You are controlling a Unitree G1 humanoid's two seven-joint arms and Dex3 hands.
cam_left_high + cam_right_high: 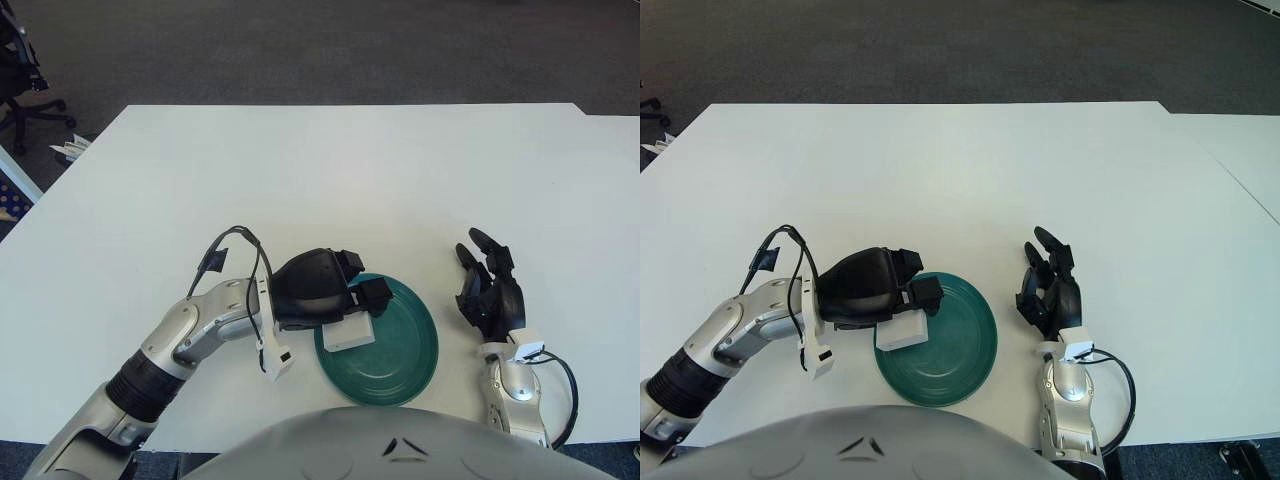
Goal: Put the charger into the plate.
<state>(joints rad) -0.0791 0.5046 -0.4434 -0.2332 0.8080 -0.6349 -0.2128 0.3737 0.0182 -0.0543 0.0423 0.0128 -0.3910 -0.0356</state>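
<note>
A white block-shaped charger (348, 333) is under my left hand (340, 295) at the left rim of a dark green plate (400, 350). The black fingers (368, 293) curl over the charger and hold it over the plate's left edge. I cannot tell whether the charger touches the plate. My right hand (490, 290) shows to the right of the plate with its fingers spread, holding nothing.
The white table (330, 180) stretches away beyond the plate. A black office chair (22, 90) and a small white object (70, 148) are off the far left corner. Dark carpet lies beyond the table's far edge.
</note>
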